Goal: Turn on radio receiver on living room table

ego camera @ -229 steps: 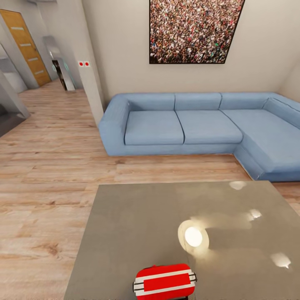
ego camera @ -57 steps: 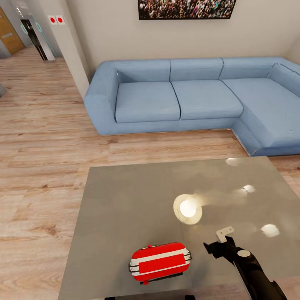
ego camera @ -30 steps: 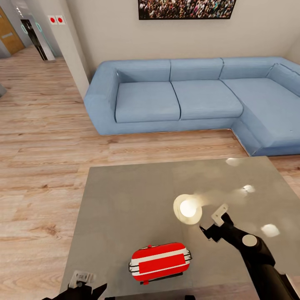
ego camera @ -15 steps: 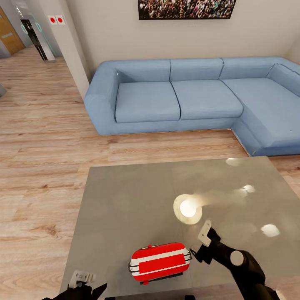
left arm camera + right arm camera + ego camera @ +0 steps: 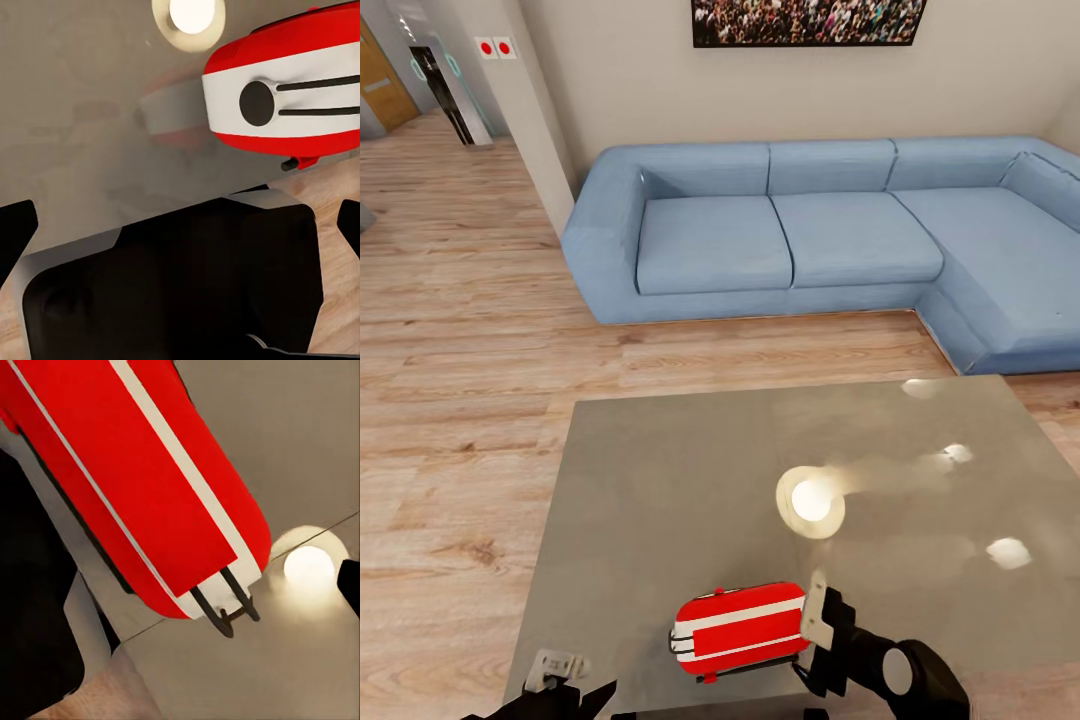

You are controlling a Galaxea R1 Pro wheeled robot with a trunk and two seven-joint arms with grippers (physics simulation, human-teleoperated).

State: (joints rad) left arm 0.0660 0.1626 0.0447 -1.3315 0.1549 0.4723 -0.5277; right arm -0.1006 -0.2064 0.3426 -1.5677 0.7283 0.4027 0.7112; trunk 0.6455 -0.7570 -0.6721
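One task item on record: we are listing the radio receiver (image 5: 740, 630), red with white trim, as lying near the front edge of the grey table (image 5: 660, 480), well clear of the blue sofa (image 5: 790, 240). We are bringing the right gripper (image 5: 818, 612) in at the radio's right end, touching or nearly so; its fingers are standing apart, clamped on nothing. We are holding the left gripper (image 5: 565, 685) low beside the table's near left corner, fingers spread and empty. We are judging the approach done; pressing the switch is still outstanding, and no sign of power is showing.
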